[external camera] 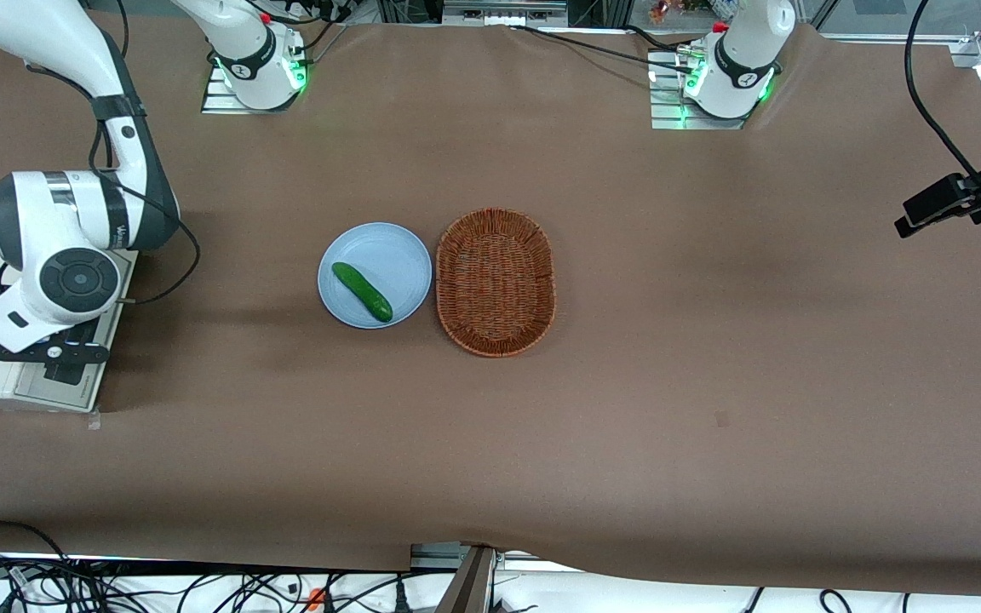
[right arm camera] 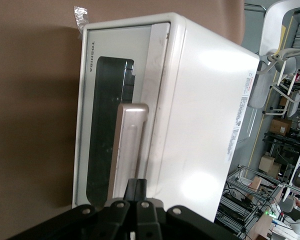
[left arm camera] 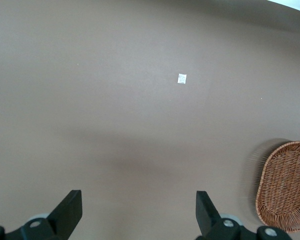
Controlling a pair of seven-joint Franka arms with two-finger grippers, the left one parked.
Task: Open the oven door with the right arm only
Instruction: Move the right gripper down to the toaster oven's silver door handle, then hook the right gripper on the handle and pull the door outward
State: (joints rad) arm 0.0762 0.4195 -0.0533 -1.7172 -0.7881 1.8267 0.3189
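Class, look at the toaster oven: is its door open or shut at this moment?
Shut. The oven door lies flush in the oven's front frame, with no gap visible. The gripper is at its silver bar handle, fingers together.

A pale blue plate sits mid-table on the brown table cover, and a green cucumber lies slantwise on it. Just beside the plate, toward the parked arm's end, there's an oval wicker basket, its rim almost touching the plate's edge. A small white scrap lies alone on the cover, well apart from the basket.
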